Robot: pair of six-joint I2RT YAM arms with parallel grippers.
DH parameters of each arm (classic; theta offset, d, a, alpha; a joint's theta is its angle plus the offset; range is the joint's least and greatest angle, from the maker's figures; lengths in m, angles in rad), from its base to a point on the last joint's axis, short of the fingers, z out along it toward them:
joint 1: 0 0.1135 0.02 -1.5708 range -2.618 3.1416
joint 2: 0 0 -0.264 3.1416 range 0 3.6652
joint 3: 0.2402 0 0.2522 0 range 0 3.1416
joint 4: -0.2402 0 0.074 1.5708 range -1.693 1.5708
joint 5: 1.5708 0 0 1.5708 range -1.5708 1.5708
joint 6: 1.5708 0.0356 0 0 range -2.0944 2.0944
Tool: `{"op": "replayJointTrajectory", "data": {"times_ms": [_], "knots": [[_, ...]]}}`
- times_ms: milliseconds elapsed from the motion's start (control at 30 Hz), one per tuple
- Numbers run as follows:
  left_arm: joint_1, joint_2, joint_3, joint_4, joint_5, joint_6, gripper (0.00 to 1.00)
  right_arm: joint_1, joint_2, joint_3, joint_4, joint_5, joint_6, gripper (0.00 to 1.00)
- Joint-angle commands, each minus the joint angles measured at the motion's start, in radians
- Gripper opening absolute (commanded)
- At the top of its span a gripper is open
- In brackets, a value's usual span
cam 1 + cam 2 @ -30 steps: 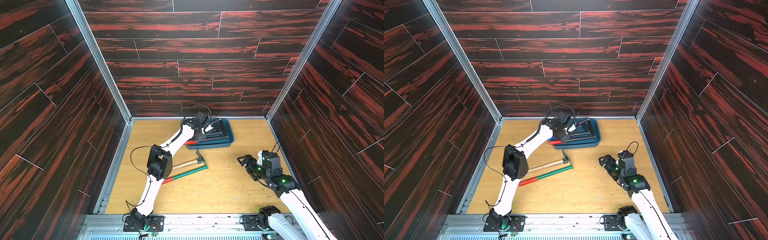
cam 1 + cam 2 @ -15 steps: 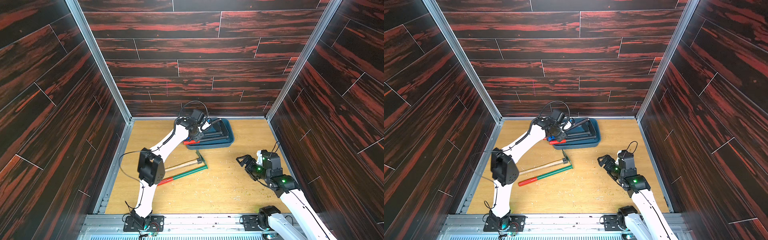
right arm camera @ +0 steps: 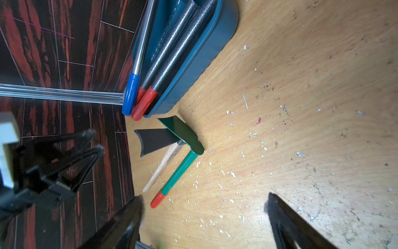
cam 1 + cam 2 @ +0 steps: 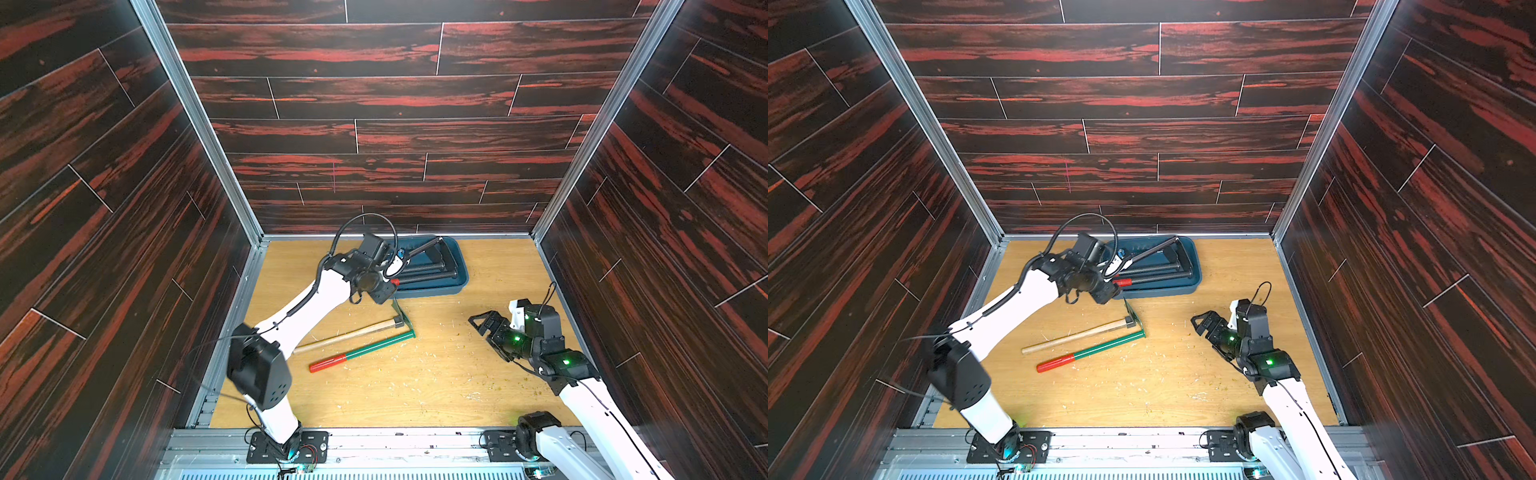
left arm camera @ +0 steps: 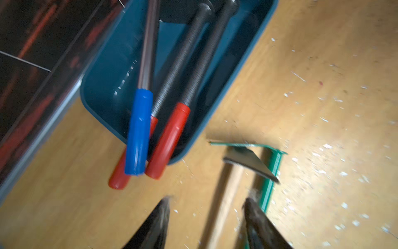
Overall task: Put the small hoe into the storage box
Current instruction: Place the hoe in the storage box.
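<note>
Well, the left gripper (image 5: 207, 199) hangs part open and holds nothing: its two dark fingers (image 5: 158, 217) stand apart above the bench (image 4: 415, 395), just off the left end of the storage box (image 4: 436, 289). That box sits against the back edge of the bench, about at its middle. Three hoes lie lengthwise in it (all longer than the box), so their grips poke out over the left end rim. The blue-handled hoe (image 5: 139, 131), with a shiny shaft, lies towards the back and crosses over one red grip. The two red-handled hoes (image 5: 170, 140), with dark rough shafts, lie beside it. Just in front of the box two more hoes rest on the bare bench, side by side, their heads meeting: the wooden-handled hoe (image 4: 349, 334) with a black blade and, nearer the front edge, the green hoe (image 4: 376, 344) with a red grip. Pale chips (image 3: 232, 173) are scattered over the boards. Over the right side of the bench the right gripper (image 3: 205, 196) hovers wide open and empty, well apart from every tool.
</note>
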Motion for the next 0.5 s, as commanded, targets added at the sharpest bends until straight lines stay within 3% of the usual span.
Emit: {"op": "replayJointTrajectory", "data": {"times_ms": [0, 467], "knots": [[0.001, -0.073, -0.050, -0.060, 0.062, -0.031, 0.59, -0.003, 0.006, -0.014, 0.007, -0.023, -0.019, 0.93], [-0.018, -0.289, -0.410, 0.033, 0.132, -0.158, 0.59, -0.003, -0.001, -0.015, 0.005, -0.050, -0.018, 0.93]]}}
